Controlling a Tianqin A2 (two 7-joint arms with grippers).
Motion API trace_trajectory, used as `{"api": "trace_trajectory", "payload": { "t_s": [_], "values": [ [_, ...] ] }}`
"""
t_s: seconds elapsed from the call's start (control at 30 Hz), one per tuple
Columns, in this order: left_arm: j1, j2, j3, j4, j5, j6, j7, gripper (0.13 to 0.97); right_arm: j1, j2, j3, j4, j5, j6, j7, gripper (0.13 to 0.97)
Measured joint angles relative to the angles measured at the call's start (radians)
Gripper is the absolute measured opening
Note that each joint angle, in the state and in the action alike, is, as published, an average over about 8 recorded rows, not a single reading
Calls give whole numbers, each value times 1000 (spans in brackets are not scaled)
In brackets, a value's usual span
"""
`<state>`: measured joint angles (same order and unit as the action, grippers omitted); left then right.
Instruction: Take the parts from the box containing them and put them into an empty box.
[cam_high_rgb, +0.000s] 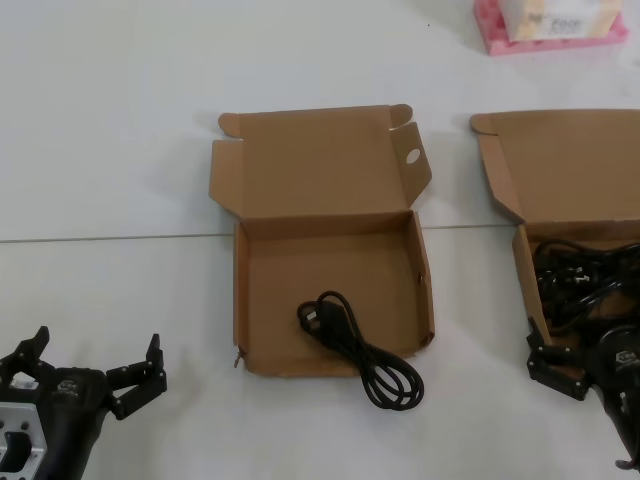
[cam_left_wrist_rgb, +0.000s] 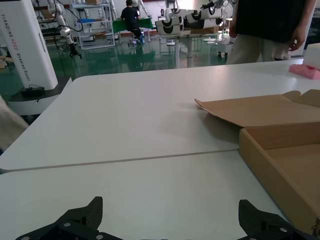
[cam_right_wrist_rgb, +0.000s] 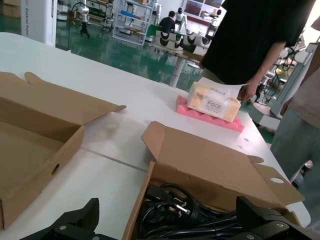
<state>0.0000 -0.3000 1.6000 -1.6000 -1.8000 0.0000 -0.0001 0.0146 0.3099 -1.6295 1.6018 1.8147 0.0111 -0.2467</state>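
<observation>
Because the black cords (cam_high_rgb: 585, 280) in the right-hand box (cam_high_rgb: 560, 170) lie tangled in overlapping loops, a grab there could lift two at once or drag a trailing loop over the box wall, tipping or shifting the box; this is a judgement, not an observed event. One cord (cam_high_rgb: 358, 348) already rests in the centre box (cam_high_rgb: 330, 270), the one with a round hole in its lid flap, but its near loop hangs over the front wall onto the desk (cam_high_rgb: 110, 140), so it could slide out or snag. The right gripper (cam_high_rgb: 560, 365) hovers at the near edge of the right-hand box, jaws spread and holding nothing. The left gripper (cam_high_rgb: 95, 375) sits low on the desk, well left of the centre box, jaws spread, idle. A pink tray (cam_high_rgb: 550, 40) with a tissue pack stands beyond the right-hand box.
</observation>
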Motion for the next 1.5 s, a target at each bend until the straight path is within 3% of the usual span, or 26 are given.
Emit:
{"api": "trace_trajectory", "payload": {
  "t_s": [1.5],
  "values": [
    [0, 0, 0, 0, 0, 0, 0, 966, 0, 0, 0, 0, 0, 0, 0, 966]
  ]
}}
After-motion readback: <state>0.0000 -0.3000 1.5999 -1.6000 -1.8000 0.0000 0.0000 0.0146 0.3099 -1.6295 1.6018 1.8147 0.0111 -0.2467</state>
